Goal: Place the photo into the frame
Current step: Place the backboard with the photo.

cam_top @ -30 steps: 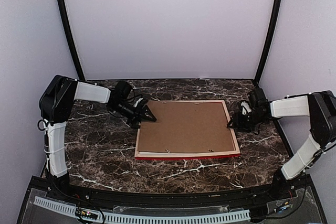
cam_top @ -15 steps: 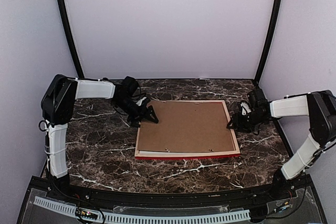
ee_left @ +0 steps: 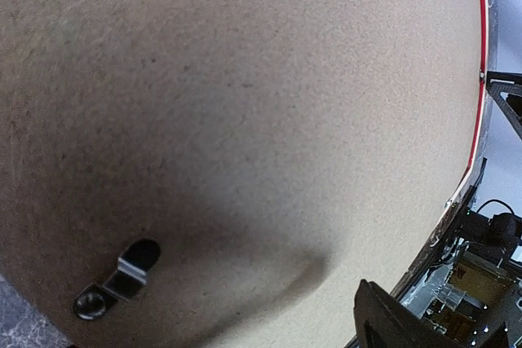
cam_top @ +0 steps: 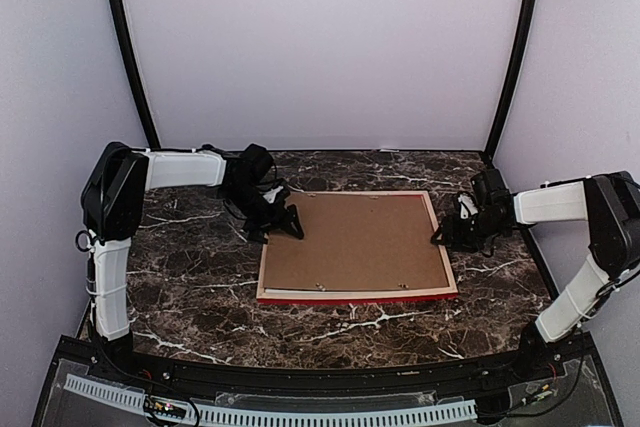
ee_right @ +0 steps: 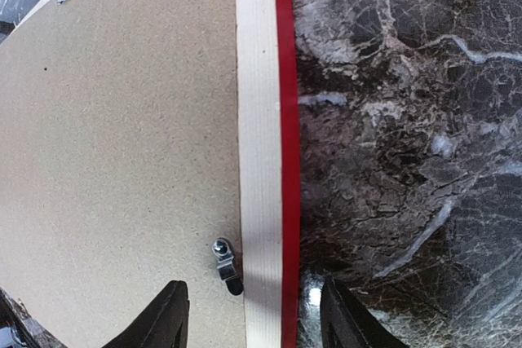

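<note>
The frame (cam_top: 355,296) lies flat and face-down on the desk (cam_top: 200,287). Its pale wood back faces up, and its red front shows only as a thin strip along the outer edges. A brown backing board (cam_top: 350,242) fills the space inside the rails, with small metal turn-clips (ee_right: 227,265) along its border. The frame's right rail passes between the parted fingers of the right end effector (cam_top: 441,237), and in the wrist view neither finger touches it. The frame's far-left part lies under the left end effector (cam_top: 290,224), just inside the left rail. Whether they touch cannot be told.
</note>
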Available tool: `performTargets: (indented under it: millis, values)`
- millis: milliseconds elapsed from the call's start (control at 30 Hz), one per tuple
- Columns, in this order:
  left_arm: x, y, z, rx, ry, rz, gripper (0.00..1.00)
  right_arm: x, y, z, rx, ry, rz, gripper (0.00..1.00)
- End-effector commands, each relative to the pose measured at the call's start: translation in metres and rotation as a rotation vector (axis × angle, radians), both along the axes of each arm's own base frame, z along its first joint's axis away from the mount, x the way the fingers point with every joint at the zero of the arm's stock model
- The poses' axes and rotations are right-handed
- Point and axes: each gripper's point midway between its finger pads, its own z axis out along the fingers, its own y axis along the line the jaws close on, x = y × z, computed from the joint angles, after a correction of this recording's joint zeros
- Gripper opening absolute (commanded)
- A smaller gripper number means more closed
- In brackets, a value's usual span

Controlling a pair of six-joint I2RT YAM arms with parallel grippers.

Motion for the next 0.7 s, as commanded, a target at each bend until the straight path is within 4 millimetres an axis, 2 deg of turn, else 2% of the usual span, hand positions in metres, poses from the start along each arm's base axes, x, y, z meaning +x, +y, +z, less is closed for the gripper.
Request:
performTargets:
  millis: [0, 667]
  values:
    - [-0.0027, 0.0027, 0.0223, 0.067, -0.058, -0.017, 0.83, 0.0066, 0.0040, 0.0040, 0.029, -0.026, 0.007, 0.56]
    - [-0.0036, 0.0106, 0.0235, 0.175, -0.084, -0.033, 0.85, 0.0047, 0.0071, 0.0016, 0.045, -0.028, 0.017, 0.57]
